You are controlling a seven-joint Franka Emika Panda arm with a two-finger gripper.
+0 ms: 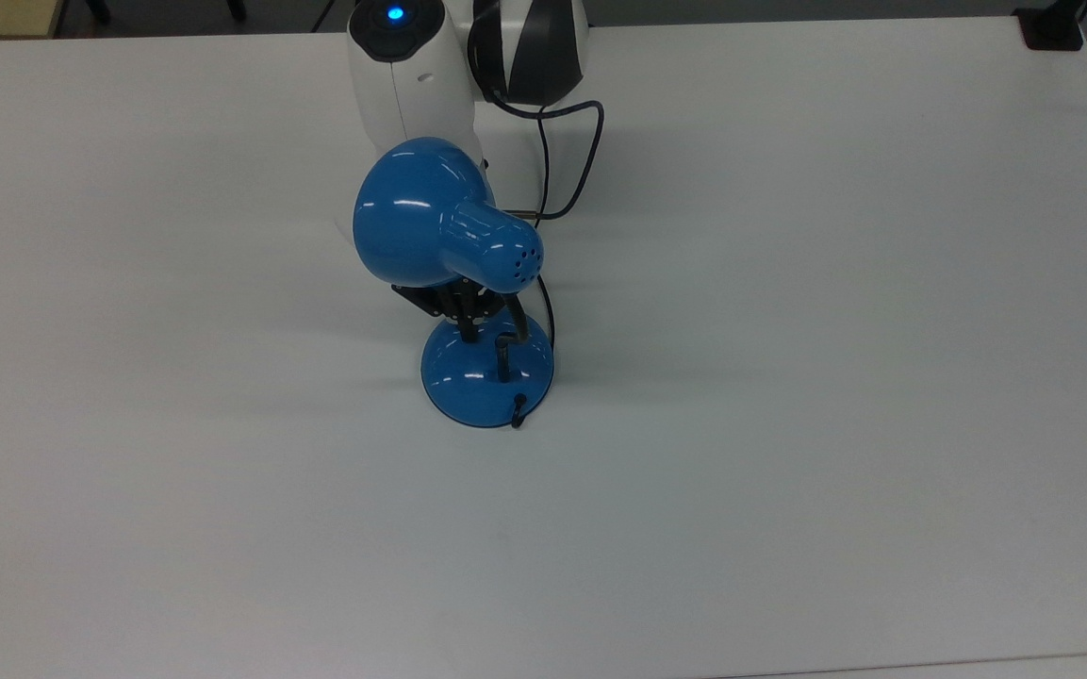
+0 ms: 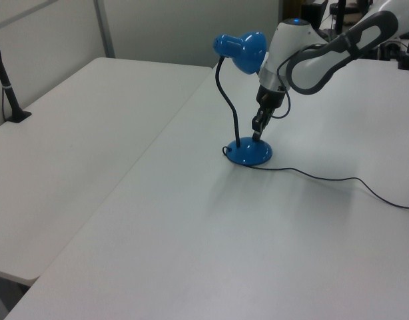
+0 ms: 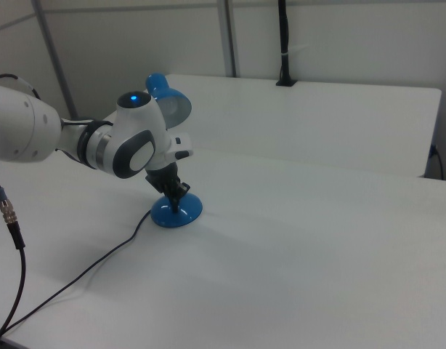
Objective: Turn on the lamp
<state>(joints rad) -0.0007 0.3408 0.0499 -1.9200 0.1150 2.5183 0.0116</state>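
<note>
While the lamp (image 2: 243, 100) stands near the middle of the white worktop (image 2: 191, 253), its blue shade sits at the left view's left of the arm. The gripper (image 2: 257, 135) points down onto the domed base; it is clenched. A black cord (image 2: 338, 181) trails off to the left view's right.

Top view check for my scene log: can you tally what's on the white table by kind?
Blue lamp: 1
Robot arm with gripper down at the lamp's base: 1
Black cord: 1
Total: 3
</note>
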